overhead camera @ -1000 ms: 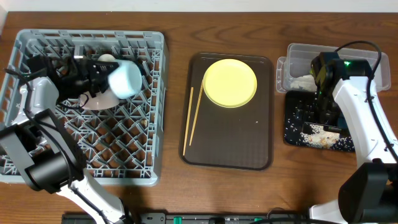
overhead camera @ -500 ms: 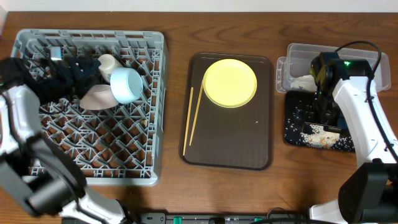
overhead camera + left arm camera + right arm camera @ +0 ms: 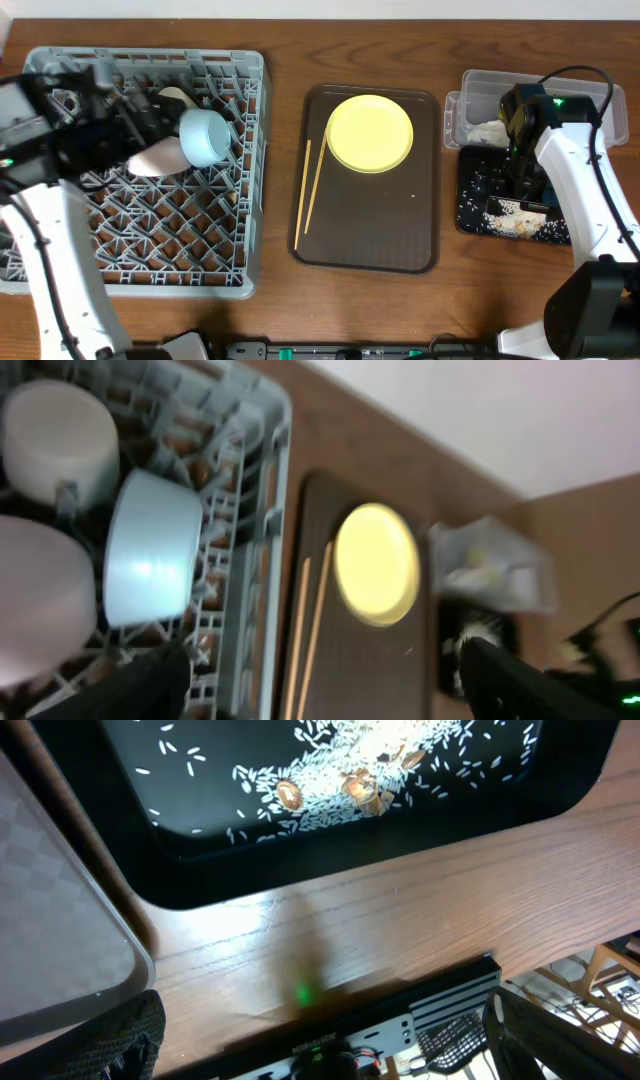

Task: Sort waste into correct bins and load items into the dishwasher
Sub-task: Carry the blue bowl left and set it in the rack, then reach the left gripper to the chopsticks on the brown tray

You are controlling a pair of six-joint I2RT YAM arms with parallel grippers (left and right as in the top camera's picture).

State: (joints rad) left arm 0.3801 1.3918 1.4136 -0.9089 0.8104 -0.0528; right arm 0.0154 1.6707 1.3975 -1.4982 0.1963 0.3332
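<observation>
Currently, loading step: blue bowl point(image 3: 203, 137) lies in the rack point(image 3: 150, 285) near its far edge; left gripper point(image 3: 325, 678) and right gripper point(image 3: 320, 1040) are spread, empty. Next, probably lift the plate point(image 3: 369, 133) by its rim.

You'll find both arms in white shells over the links, with black housings at the joints: left arm point(image 3: 60, 260), right arm point(image 3: 585, 190). A black cable point(image 3: 580, 70) loops off the right arm's upper joint, where a green light point(image 3: 556, 101) glows. Right claw point(image 3: 322, 1020): fingers point(image 3: 120, 1040) black, mesh-textured.
</observation>
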